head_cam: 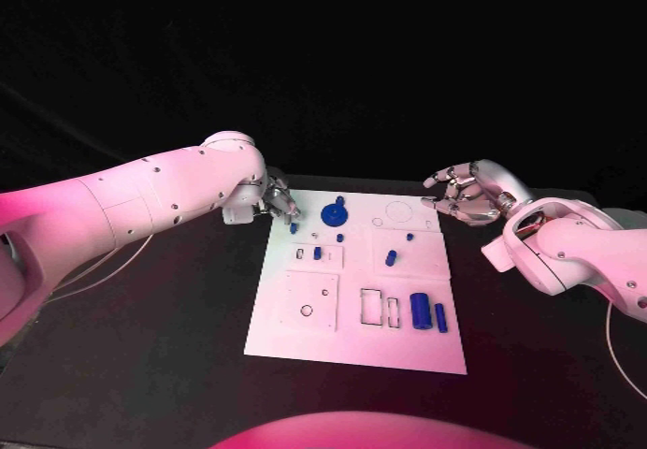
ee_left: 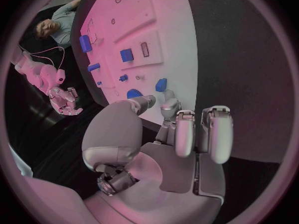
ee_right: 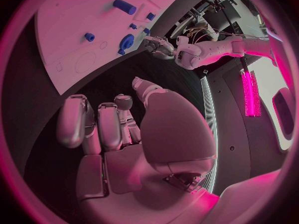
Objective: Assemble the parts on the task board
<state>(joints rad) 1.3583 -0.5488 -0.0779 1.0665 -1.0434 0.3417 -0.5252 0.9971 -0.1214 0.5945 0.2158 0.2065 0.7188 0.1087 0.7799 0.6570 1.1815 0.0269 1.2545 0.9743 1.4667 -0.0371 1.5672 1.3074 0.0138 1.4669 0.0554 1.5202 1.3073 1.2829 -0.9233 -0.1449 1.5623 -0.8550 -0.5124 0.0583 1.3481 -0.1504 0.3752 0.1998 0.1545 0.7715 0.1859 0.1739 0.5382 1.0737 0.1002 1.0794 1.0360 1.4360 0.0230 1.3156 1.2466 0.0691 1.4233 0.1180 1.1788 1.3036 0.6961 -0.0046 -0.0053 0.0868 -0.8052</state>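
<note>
Left hand (head_cam: 277, 200) fingertips overlap small blue part (head_cam: 294, 227) at task board (head_cam: 353, 348) corner; grip or mere touch unclear. Outlines near right hand (head_cam: 463, 192) too faint to identify.

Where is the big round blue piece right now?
In the head view, the round blue piece sits at the task board's far edge, just beside the left hand's fingers.

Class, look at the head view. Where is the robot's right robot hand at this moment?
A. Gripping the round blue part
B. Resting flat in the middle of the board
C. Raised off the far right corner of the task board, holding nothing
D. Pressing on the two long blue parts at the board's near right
C: the right robot hand hovers beyond the far right corner of the task board, fingers curled apart and empty.
</note>
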